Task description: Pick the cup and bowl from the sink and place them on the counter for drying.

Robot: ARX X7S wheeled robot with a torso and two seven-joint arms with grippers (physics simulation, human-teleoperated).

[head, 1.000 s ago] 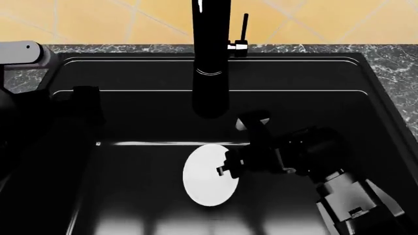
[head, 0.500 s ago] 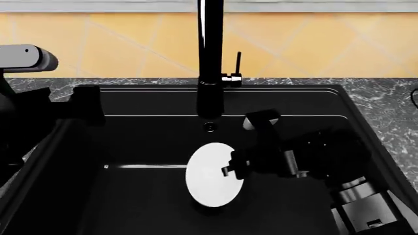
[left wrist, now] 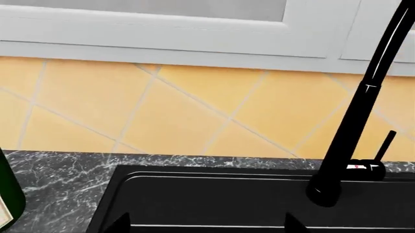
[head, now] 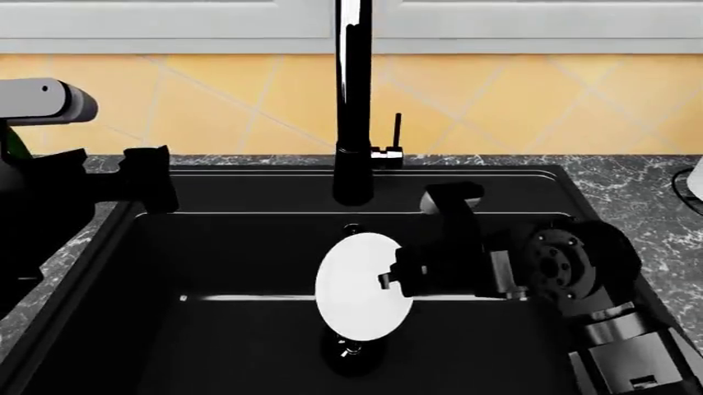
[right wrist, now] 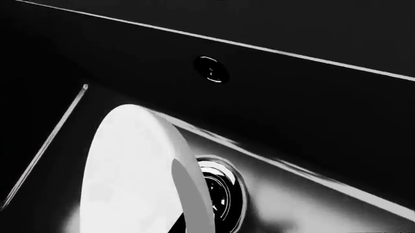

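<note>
Right fingers [head: 387,280] clamped on the bowl [head: 357,284] above the drain [right wrist: 220,194]; left fingers' state indiscernible; no legible writing.

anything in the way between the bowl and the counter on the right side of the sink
Nothing visible blocks it. The right gripper holds the bowl above the sink's drain; the faucet stands behind, away from the path to the right counter.
</note>
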